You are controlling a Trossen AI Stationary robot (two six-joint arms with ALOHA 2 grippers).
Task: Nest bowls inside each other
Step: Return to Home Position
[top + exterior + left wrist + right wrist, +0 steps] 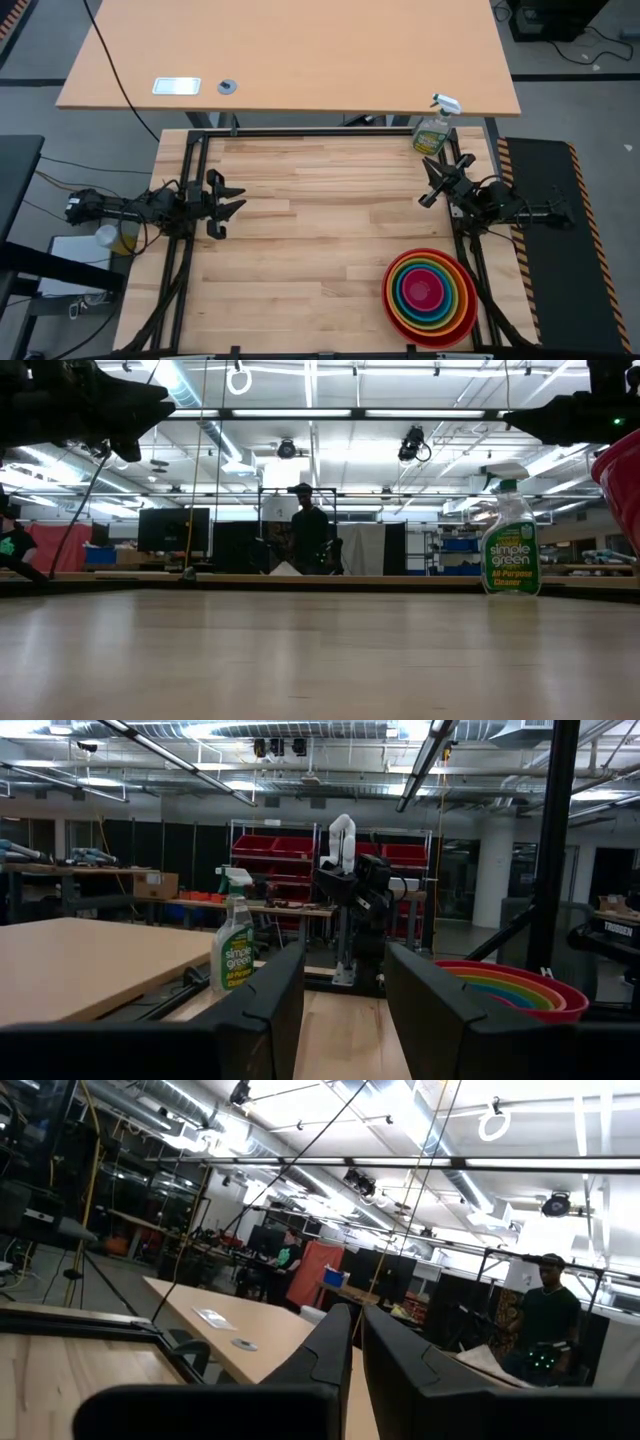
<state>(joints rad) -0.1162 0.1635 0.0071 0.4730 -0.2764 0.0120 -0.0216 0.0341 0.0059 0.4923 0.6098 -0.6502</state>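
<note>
The bowls [430, 297] stand nested in one stack on the table's near right corner: red outermost, then orange, lime green and blue, with magenta pink in the middle. The stack also shows in the left wrist view [510, 990], and its red rim [622, 470] in the low view. My left gripper [238, 198] hovers at the table's left edge, open, with nothing between its fingers [345, 1010]. My right gripper [435, 183] hovers at the right edge, beyond the stack, shut [356, 1340] on nothing.
A green spray bottle [434, 130] with a white trigger stands at the table's far right corner [510, 540]. A light desk [290, 50] lies beyond the far edge. A person [310, 535] stands in the room behind. Bare wood lies between the arms.
</note>
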